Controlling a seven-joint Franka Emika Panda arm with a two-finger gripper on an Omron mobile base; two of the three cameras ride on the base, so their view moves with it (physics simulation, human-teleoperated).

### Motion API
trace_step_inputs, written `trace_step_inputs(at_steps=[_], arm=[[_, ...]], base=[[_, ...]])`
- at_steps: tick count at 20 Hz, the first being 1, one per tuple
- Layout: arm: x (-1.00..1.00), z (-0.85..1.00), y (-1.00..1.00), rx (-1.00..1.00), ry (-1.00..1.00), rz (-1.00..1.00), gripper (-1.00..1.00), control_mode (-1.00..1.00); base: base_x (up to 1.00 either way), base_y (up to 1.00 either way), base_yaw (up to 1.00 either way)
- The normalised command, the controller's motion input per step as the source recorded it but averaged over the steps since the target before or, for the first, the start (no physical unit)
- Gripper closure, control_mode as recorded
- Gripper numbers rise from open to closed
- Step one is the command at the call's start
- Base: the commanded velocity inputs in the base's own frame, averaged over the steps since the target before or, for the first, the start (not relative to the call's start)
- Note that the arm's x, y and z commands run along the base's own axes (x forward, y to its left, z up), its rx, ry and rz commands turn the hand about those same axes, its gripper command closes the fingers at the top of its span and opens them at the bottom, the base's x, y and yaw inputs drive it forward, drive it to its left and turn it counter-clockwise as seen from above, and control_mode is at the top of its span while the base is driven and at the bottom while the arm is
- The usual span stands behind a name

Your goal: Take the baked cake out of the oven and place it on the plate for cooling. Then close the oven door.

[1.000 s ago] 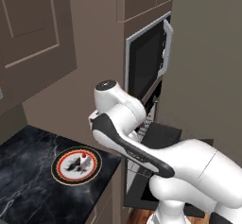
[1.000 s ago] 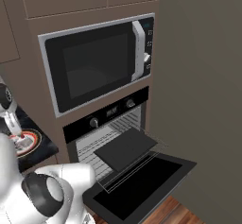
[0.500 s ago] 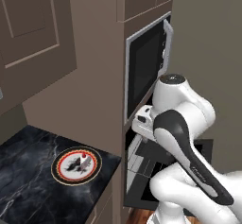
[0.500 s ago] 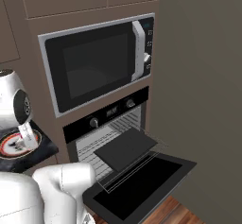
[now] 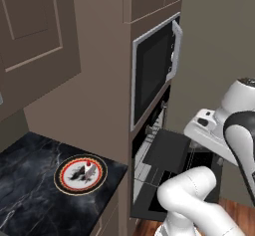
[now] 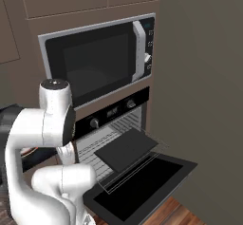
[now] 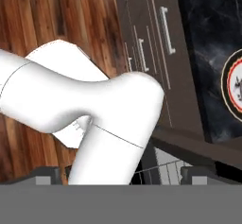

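Observation:
The baked cake (image 5: 89, 166), a tiny whitish piece with a red blob, lies on the plate (image 5: 74, 185) on the black marble counter. The black oven (image 6: 112, 113) stands open, its oven door (image 6: 142, 187) folded down flat, and a dark tray (image 6: 126, 148) is pulled out on a wire rack. In the hand view my gripper (image 7: 122, 175) is open, with its two dark fingertips (image 7: 47, 175) far apart and nothing held. It looks down past my own arm at the floor and drawers. The plate's rim (image 7: 233, 83) shows at the right edge.
A silver-framed microwave (image 6: 97, 62) sits above the oven. Brown cabinets (image 5: 40, 41) hang over the counter (image 5: 25, 200). Drawer fronts with bar handles (image 7: 166, 24) run below the counter. Wooden floor (image 7: 47, 15) lies before the oven, and a plain wall (image 6: 204, 77) closes the right side.
My arm has swung from over the counter near the plate to the right, in front of the open oven. The cake and plate have not moved.

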Motion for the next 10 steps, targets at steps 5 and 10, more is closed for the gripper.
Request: trace_step_inputs(at_steps=[5, 10], arm=[[0.15, -0.01, -0.96, 0.11, 0.09, -0.02, -1.0, -1.0], [0.56, -0.1, -0.63, 0.06, 0.13, -0.14, -1.0, -1.0]], base=[[0.0, 0.0, 0.0], [0.0, 0.0, 0.0]])
